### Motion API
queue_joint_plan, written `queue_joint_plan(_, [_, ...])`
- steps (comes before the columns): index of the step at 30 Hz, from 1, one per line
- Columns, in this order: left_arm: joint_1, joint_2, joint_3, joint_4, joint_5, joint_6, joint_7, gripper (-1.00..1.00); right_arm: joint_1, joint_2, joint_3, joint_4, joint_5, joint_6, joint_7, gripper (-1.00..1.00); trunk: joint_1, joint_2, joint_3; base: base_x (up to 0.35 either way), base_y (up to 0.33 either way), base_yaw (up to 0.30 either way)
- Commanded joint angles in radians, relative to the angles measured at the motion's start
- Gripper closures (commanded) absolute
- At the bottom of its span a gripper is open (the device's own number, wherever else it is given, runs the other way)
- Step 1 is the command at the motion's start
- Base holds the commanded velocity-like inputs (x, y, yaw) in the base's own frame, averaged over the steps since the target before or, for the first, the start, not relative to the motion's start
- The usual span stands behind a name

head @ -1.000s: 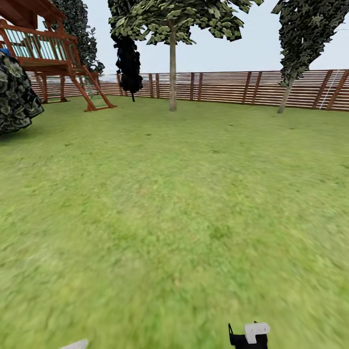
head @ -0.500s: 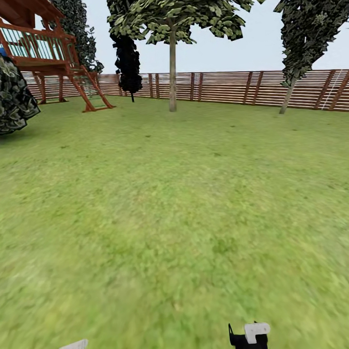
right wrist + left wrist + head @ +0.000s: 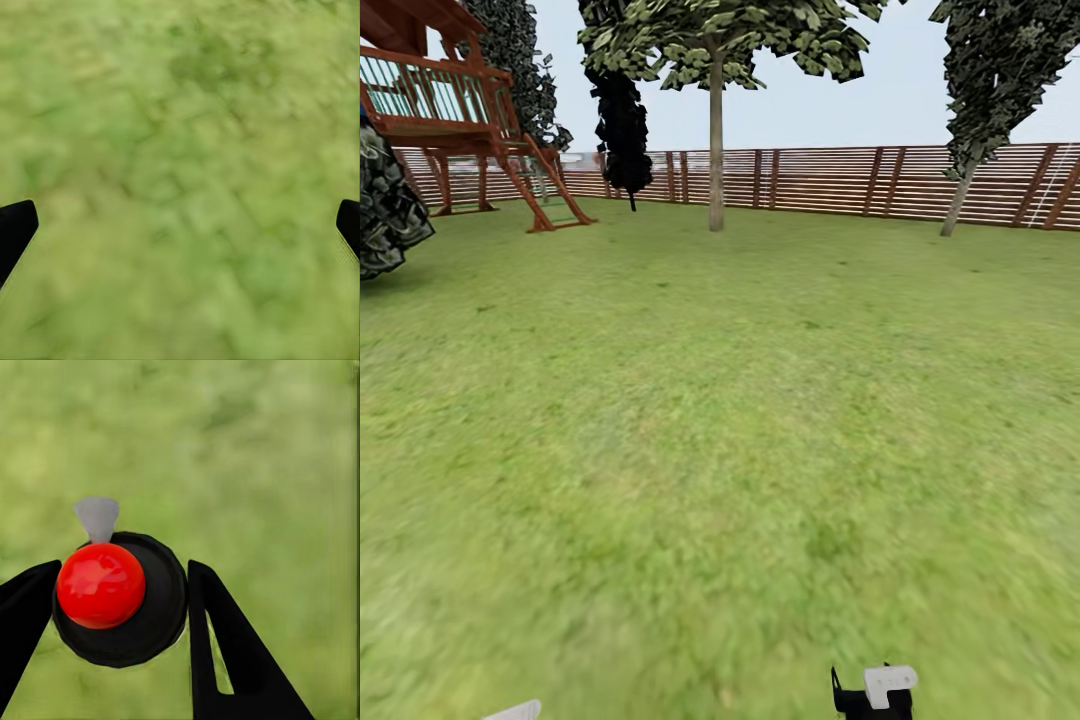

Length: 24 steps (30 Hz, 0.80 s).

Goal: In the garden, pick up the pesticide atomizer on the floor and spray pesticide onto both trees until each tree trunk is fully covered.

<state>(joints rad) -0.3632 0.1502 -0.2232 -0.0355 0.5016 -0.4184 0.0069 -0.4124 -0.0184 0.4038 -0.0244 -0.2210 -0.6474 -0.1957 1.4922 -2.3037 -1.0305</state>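
While I steer across the garden lawn [image 3: 720,450], my left gripper [image 3: 120,607] keeps its black fingers [image 3: 225,660] clamped on the pesticide atomizer [image 3: 150,615], its round dark body and red top [image 3: 100,585] seen end-on over blurred grass, a pale nozzle [image 3: 96,517] just beside the top. On my right gripper [image 3: 180,225] the fingers [image 3: 15,229] stand released, wide apart, with grass between them. From the head camera, a tree [image 3: 716,60] rises at 12 o'clock, its bare trunk [image 3: 716,160] before the brown slat fence [image 3: 840,180]; a second tree [image 3: 1000,70] leans at 1 o'clock. A black conifer [image 3: 622,110] and a red-brown play tower [image 3: 450,110] stand at 10 to 11 o'clock. A white-and-black arm part [image 3: 875,692] shows at 5 o'clock.
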Motion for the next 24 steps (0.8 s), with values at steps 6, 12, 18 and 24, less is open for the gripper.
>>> queue_joint_plan(6, [0.0,0.0,-0.008,0.0,0.007,-0.002,0.001,1.0,0.0,0.0,0.009,0.0,-0.006,-0.001,-0.004,-1.0,0.0,0.0,-0.001,0.34,0.0,0.0])
queue_joint_plan(12, [0.0,0.0,-0.008,0.0,0.006,-0.002,0.001,1.0,0.0,0.0,0.009,0.0,-0.006,-0.001,-0.004,-1.0,0.0,0.0,-0.001,0.34,0.0,0.0])
queue_joint_plan(18, [0.0,0.0,-0.008,0.0,0.007,-0.002,0.001,1.0,0.0,0.0,0.009,0.0,-0.006,-0.001,-0.004,-1.0,0.0,0.0,-0.001,0.34,0.0,0.0])
queue_joint_plan(24, [0.0,0.0,-0.008,0.0,0.007,-0.003,0.001,1.0,0.0,0.0,0.009,0.0,-0.006,-0.001,-0.004,-1.0,0.0,0.0,-0.001,0.339,0.0,0.0])
